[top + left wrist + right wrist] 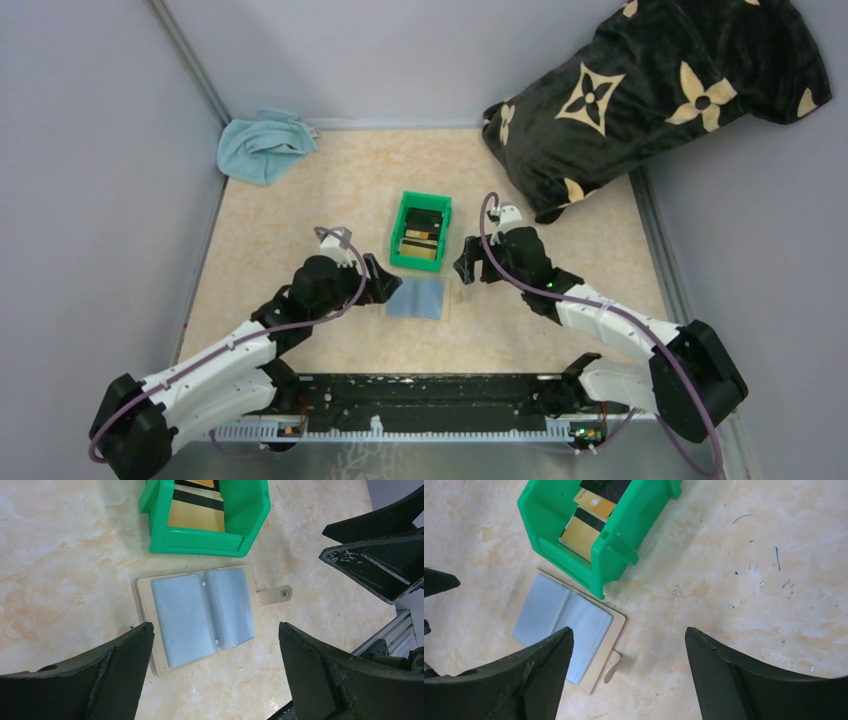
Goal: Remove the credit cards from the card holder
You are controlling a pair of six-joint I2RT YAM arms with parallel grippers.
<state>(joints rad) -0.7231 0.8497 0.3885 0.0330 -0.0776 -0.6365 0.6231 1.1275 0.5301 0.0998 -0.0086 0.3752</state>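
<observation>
The card holder lies open and flat on the table, blue-grey sleeves up with a tan border and snap tab; it shows in the left wrist view and the right wrist view. No card shows in its sleeves. The credit cards, gold-tan and black, lie in the green bin, also seen in the left wrist view and right wrist view. My left gripper is open and empty just left of the holder. My right gripper is open and empty right of the bin.
The green bin stands just behind the holder. A blue cloth lies at the back left corner. A black pillow with tan flowers fills the back right. Grey walls close in the table on three sides.
</observation>
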